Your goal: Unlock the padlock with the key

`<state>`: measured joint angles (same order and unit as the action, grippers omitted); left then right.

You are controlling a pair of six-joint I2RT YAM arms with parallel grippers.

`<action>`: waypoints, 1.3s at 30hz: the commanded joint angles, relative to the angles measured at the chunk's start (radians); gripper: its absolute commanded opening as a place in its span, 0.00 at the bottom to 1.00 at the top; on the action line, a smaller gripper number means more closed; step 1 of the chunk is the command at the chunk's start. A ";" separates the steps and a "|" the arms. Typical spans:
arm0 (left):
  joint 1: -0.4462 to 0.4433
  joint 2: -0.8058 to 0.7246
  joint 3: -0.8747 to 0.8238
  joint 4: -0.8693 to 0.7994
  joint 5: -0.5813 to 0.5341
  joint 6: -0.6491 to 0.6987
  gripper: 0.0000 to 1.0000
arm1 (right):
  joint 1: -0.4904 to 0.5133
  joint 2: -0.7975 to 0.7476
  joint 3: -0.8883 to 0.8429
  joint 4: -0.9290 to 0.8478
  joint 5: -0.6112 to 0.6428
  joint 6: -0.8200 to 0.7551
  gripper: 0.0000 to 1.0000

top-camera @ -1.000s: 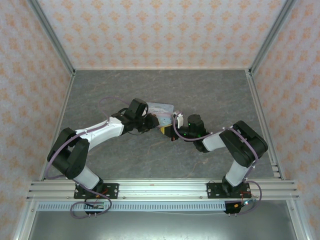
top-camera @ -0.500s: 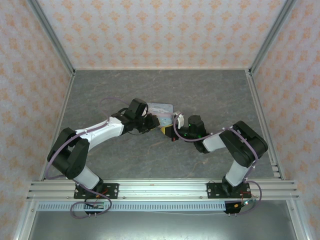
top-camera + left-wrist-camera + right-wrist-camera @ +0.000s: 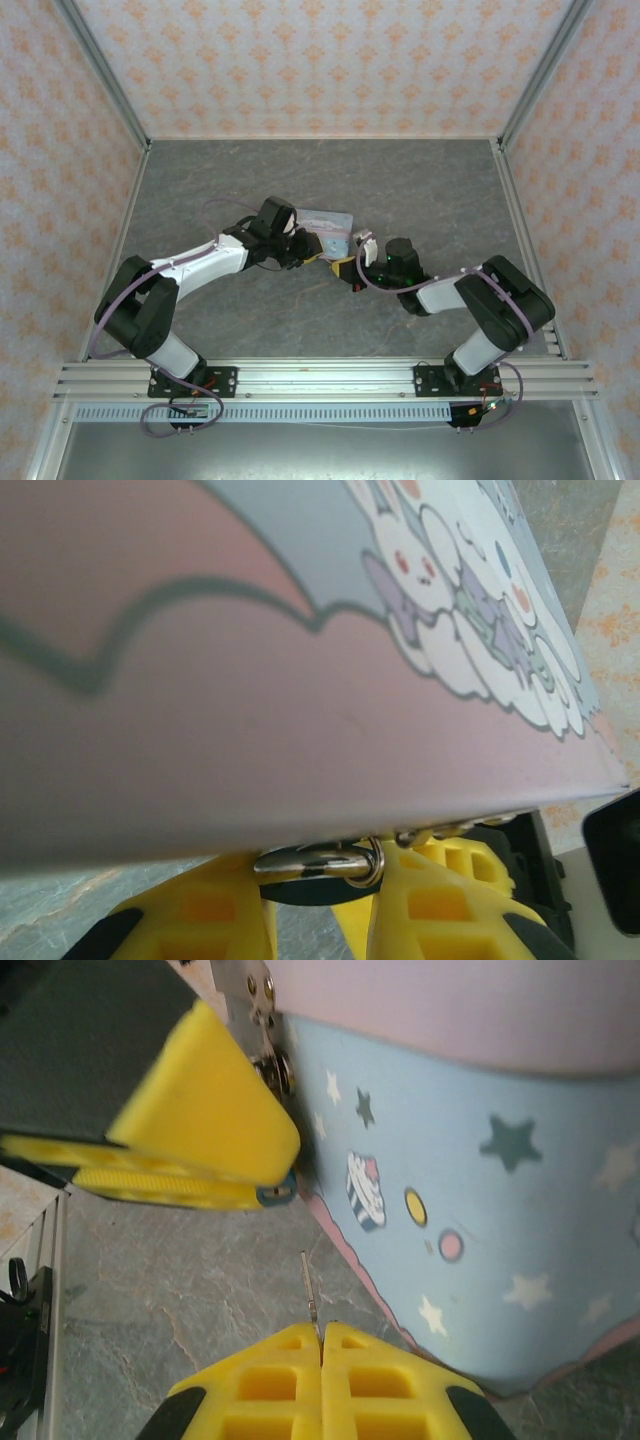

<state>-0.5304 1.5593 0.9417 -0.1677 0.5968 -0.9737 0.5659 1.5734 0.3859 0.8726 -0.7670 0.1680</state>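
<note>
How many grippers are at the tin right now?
2. The left gripper, holding the padlock, at the tin's near-left corner; the right gripper, holding the key, just off its near edge.

Bright, even light; both wrist views blur badly up close.

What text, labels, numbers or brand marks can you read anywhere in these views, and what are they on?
No readable text in any view.
tin: printed pictures only (stars, dots and a cupcake on the blue side, cartoon rabbits on the lid); no letters or numbers.
padlock and key: too little of either shows to make out any marking.
</note>
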 commanded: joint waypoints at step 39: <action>-0.010 -0.072 0.010 0.039 0.060 -0.024 0.00 | 0.009 0.024 0.068 0.075 -0.030 0.019 0.00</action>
<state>-0.5301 1.5394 0.9409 -0.1699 0.6090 -1.0023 0.5686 1.5867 0.4305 0.9142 -0.7971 0.1940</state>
